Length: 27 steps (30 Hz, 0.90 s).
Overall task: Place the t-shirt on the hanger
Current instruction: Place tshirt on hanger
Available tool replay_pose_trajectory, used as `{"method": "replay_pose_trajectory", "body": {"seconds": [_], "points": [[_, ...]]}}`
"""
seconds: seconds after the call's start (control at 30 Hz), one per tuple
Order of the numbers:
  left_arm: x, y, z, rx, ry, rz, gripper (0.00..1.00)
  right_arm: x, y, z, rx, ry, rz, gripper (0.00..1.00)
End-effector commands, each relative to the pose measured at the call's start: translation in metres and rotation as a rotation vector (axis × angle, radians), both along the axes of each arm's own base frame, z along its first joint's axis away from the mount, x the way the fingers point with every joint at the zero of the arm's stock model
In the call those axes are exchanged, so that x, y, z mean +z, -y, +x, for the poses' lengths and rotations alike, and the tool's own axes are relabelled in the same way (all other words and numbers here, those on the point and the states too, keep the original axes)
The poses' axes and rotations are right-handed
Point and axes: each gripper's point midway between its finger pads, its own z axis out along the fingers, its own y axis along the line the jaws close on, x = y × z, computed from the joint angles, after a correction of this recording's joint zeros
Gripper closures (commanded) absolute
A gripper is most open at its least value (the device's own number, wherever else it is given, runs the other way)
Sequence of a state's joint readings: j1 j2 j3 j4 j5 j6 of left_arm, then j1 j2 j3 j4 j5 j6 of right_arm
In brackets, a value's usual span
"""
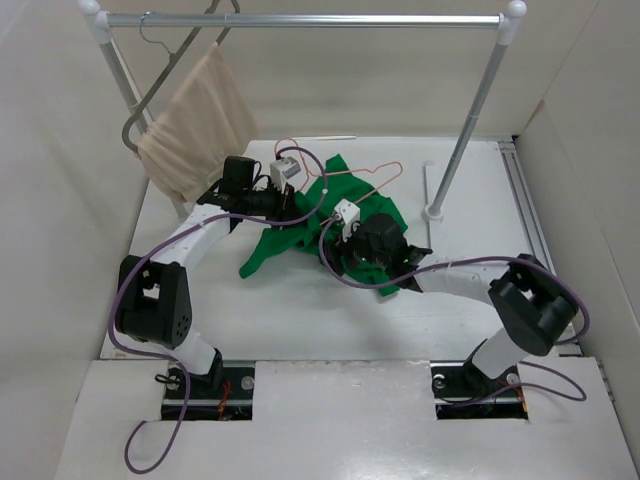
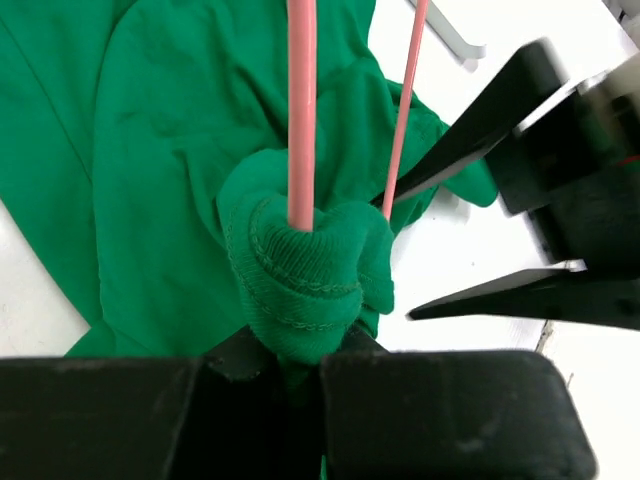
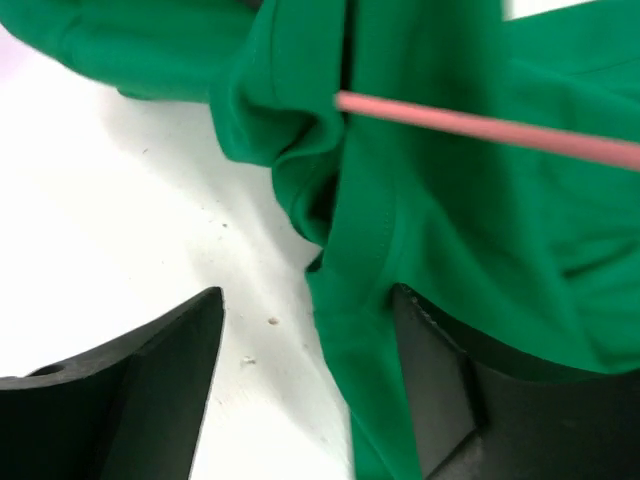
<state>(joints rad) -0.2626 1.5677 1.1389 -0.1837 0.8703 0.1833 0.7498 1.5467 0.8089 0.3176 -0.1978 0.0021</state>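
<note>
Green t-shirt (image 1: 272, 248) lies crumpled at mid-table (image 1: 300, 325), with the pink wire hanger (image 1: 372, 168) across its far edge. Left fingers (image 2: 430, 420) are clamped on a bunched fold of the t-shirt, and the hanger wire enters that fold. Right fingers (image 3: 150, 380) are spread apart, one over bare table, the other against the cloth.

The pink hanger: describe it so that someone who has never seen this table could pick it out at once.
In front of the metal rail, a crumpled green t-shirt lies on the table. The hanger is the thin pink wire poking out of its far side. The dark grey hanger is thicker and hangs up on the rail with a beige cloth.
</note>
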Motion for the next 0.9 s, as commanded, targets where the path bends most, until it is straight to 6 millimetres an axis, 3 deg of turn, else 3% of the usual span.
{"method": "replay_pose_trajectory", "body": {"seconds": [0.0, 0.13, 0.17, 0.23, 0.33, 0.37, 0.47, 0.5, 0.57, 0.63, 0.7, 0.73, 0.87], "points": [[0.028, 0.005, -0.001, -0.023, 0.087, -0.044, 1.0, -0.001, -0.011, 0.009, -0.025, 0.02, 0.06, 0.29], [0.025, 0.004, -0.004, -0.031, 0.081, -0.033, 1.0, -0.034, 0.0, 0.021, -0.101, -0.068, 0.031, 0.55], [0.026, 0.0, -0.005, -0.022, 0.076, -0.031, 1.0, -0.043, 0.004, 0.015, -0.116, -0.109, 0.034, 0.76], [0.025, -0.003, -0.005, -0.024, 0.074, -0.031, 1.0, -0.053, 0.023, 0.021, -0.203, -0.131, 0.021, 1.0], [0.03, -0.009, -0.009, -0.049, 0.095, -0.012, 1.0, -0.044, 0.055, 0.023, -0.285, -0.124, 0.046, 1.0], [0.031, -0.01, -0.009, -0.065, 0.113, 0.0, 1.0, -0.027, 0.07, 0.031, -0.327, -0.098, 0.085, 1.0], [0.028, -0.019, -0.017, -0.131, 0.165, 0.059, 1.0, -0.024, 0.103, 0.028, -0.397, -0.103, 0.095, 1.0], [0.027, -0.021, -0.022, -0.148, 0.156, 0.074, 1.0, -0.013, 0.12, 0.034, -0.436, -0.085, 0.116, 1.0], [0.022, -0.026, -0.026, -0.234, 0.243, 0.125, 1.0, -0.013, 0.142, 0.033, -0.457, -0.097, 0.093, 1.0], [0.021, -0.033, -0.031, -0.284, 0.309, 0.179, 1.0, 0.001, 0.176, 0.043, -0.503, -0.05, 0.102, 1.0], [0.017, -0.044, -0.026, -0.32, 0.398, 0.269, 1.0, 0.002, 0.192, 0.038, -0.474, -0.066, 0.111, 1.0], [0.018, -0.048, -0.028, -0.333, 0.42, 0.294, 1.0, 0.007, 0.215, 0.043, -0.506, -0.039, 0.1, 1.0], [0.017, -0.064, -0.011, -0.283, 0.518, 0.413, 1.0, 0.014, 0.246, 0.037, -0.526, -0.029, 0.089, 1.0]]}}
